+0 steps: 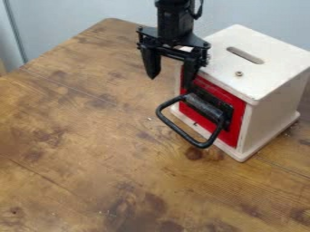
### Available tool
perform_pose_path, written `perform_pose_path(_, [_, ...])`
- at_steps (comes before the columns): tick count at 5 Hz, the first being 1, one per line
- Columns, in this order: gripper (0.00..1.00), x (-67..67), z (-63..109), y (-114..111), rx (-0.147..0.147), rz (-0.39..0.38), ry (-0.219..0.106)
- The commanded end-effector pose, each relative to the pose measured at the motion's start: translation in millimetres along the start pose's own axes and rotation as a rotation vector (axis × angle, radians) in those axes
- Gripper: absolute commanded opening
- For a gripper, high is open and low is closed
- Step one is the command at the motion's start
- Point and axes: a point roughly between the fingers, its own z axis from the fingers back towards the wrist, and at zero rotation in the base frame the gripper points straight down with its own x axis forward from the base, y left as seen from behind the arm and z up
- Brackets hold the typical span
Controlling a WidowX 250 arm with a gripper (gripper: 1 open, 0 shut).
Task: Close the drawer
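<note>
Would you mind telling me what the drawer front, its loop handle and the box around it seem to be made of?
The drawer front looks like glossy red plastic or lacquer, since it shines smoothly. Its loop handle seems black plastic or coated metal: uniformly dark, rounded, matte. The box appears to be cream-painted or pale wood, flat and matte with crisp edges. The table is plainly worn wood, showing grain and stains.

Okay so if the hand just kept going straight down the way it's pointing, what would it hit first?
Most likely the wooden tabletop, just left of the red drawer. The open hand hangs above that spot; its right finger looks close to the black loop handle, so with depth unclear it might clip that first.
</note>
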Motion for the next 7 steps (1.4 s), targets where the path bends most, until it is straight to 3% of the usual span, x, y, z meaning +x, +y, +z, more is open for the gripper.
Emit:
perform_pose_path(1, [1.00,10.0,44.8,-21,-0.004,-0.021,-0.083])
perform_pose_path(2, [1.00,7.4,48.0,-29,0.003,-0.047,-0.039])
perform_pose_path(4, [1.00,4.6,49.7,-36,0.006,-0.073,-0.046])
perform_pose_path(7, [1.00,1.0,51.7,-23,0.004,-0.044,-0.048])
